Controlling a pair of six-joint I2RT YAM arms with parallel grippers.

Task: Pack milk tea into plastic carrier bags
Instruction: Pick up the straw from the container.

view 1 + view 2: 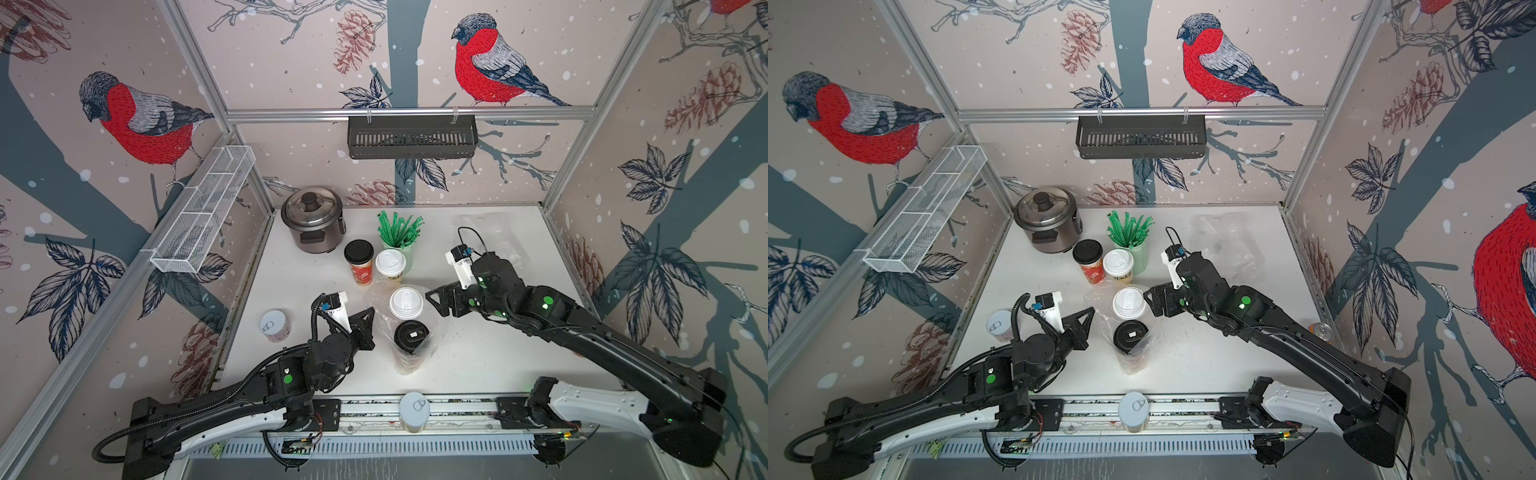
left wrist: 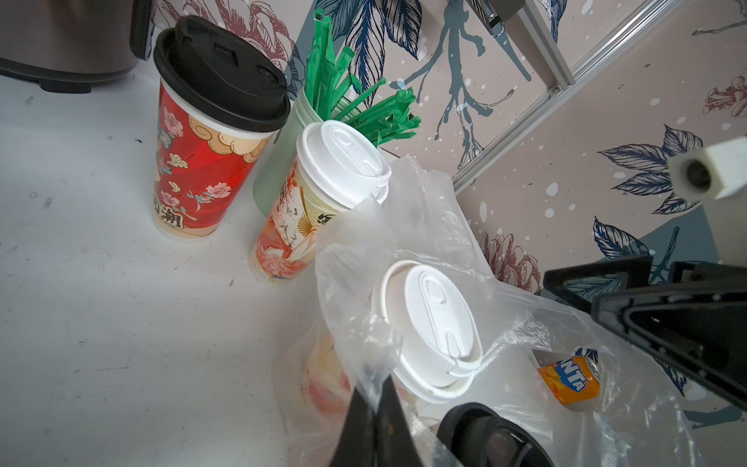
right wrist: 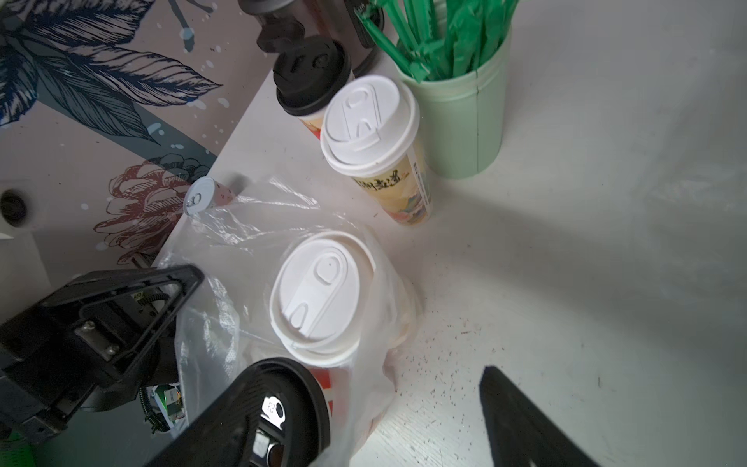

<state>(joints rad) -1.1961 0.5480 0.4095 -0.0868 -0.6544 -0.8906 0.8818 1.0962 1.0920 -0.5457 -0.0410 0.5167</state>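
Note:
A clear plastic carrier bag (image 1: 434, 332) stands mid-table with two milk tea cups inside, one white-lidded (image 1: 406, 303) and one black-lidded (image 1: 411, 336). My left gripper (image 1: 368, 320) is shut on the bag's left rim; in the left wrist view the film (image 2: 376, 343) is pinched between its fingers. My right gripper (image 1: 436, 301) hangs open at the bag's right side, one finger (image 3: 517, 420) over bare table. Behind stand two more milk tea cups, red with a black lid (image 1: 358, 257) and cream with a white lid (image 1: 390, 266). A second bag (image 1: 494, 237) lies crumpled at the back right.
A rice cooker (image 1: 312, 220) and a green cup of straws (image 1: 401, 241) stand at the back. A pull-tab can (image 1: 274, 326) sits left of my left arm and another (image 1: 414, 411) on the front rail. An orange soda can (image 1: 1320, 331) stands at the right edge.

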